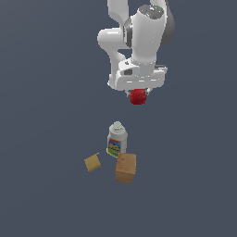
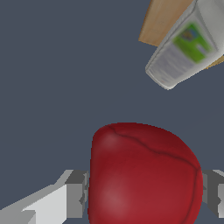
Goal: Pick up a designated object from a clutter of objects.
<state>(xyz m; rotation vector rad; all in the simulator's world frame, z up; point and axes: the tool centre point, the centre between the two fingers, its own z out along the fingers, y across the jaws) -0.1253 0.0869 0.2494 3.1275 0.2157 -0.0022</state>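
Note:
The glossy red ball [image 1: 138,96] hangs in my gripper [image 1: 138,98], lifted well above the grey surface. In the wrist view the red ball [image 2: 142,175] fills the space between my two grey fingers [image 2: 75,194], which press on both of its sides. Below it on the surface stand the white bottle with a colourful label [image 1: 116,140], the small flat tan block [image 1: 93,162] and the larger tan wooden cube [image 1: 126,168]. The bottle [image 2: 186,46] and the cube [image 2: 162,22] also show in the wrist view, apart from the ball.
The grey surface [image 1: 46,139] spreads around the small group. The bottle touches or nearly touches the large cube; the flat block lies a little apart toward the exterior view's left.

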